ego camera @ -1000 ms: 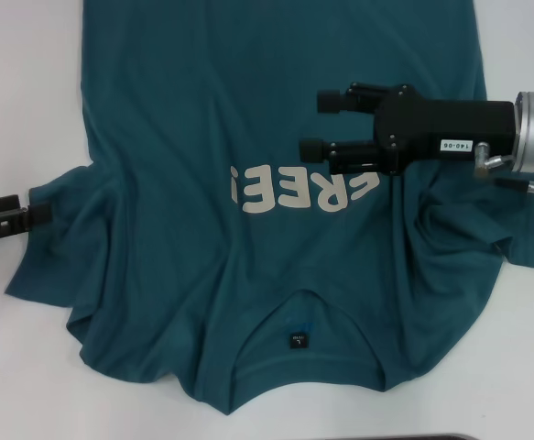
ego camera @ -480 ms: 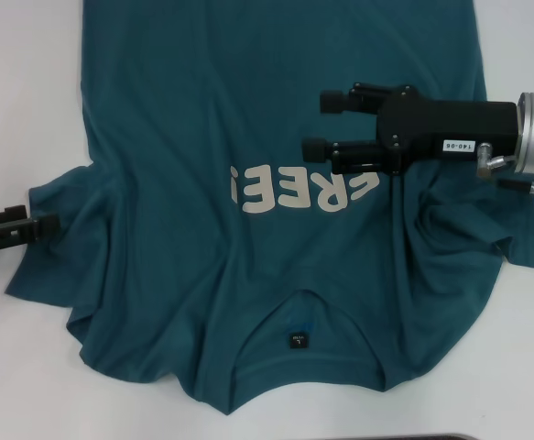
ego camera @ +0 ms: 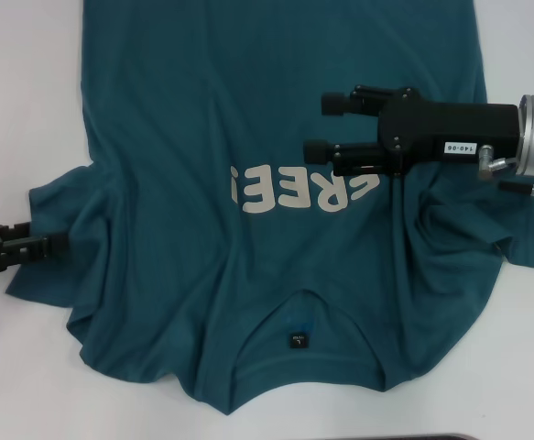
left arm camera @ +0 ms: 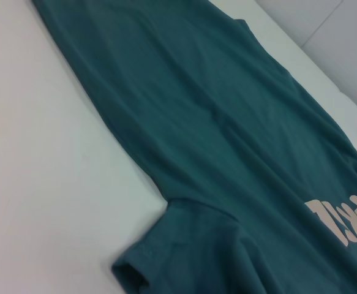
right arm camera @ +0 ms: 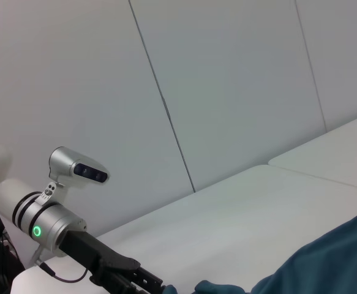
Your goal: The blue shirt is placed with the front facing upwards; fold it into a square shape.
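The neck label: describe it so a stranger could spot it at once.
A blue shirt covers most of the white table in the head view, white lettering across its chest. Follow the shirt toward the robot to the curved collar. Just inside it sits the neck label, a small dark square, the only dark patch on the cloth.

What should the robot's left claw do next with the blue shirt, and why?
Probably close on the sleeve. The left claw sits right at the sleeve edge of the blue shirt, which lies flat and unfolded. The right claw hovers open over the lettering.
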